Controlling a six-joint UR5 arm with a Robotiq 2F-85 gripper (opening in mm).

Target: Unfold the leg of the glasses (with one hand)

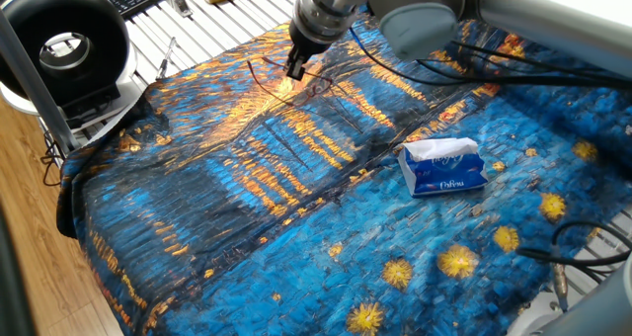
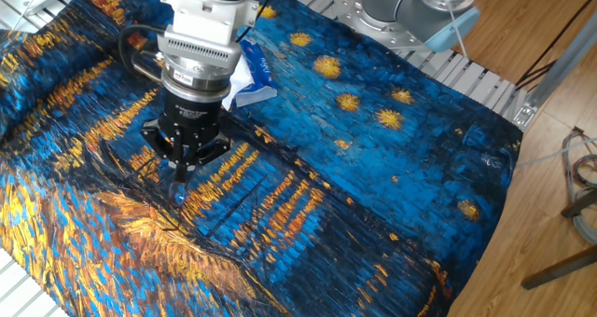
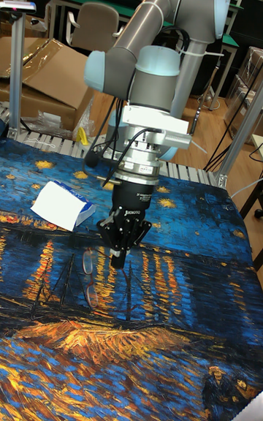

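Observation:
The glasses are a thin reddish frame with clear lenses, lying on the blue and orange painted cloth just left of my fingertips in the tall fixed view. In one fixed view the glasses show as fine reddish wire at the far side of the cloth. My black gripper points down at them at a slant, fingers together on a thin leg just above the cloth. From the other fixed view the gripper hides most of the frame. The gripper tapers to one narrow tip.
A blue-white tissue pack lies on the cloth to the right, but to the left in the tall fixed view. A black ring-shaped device stands off the left edge. Another arm's base and cables sit at the table's rim.

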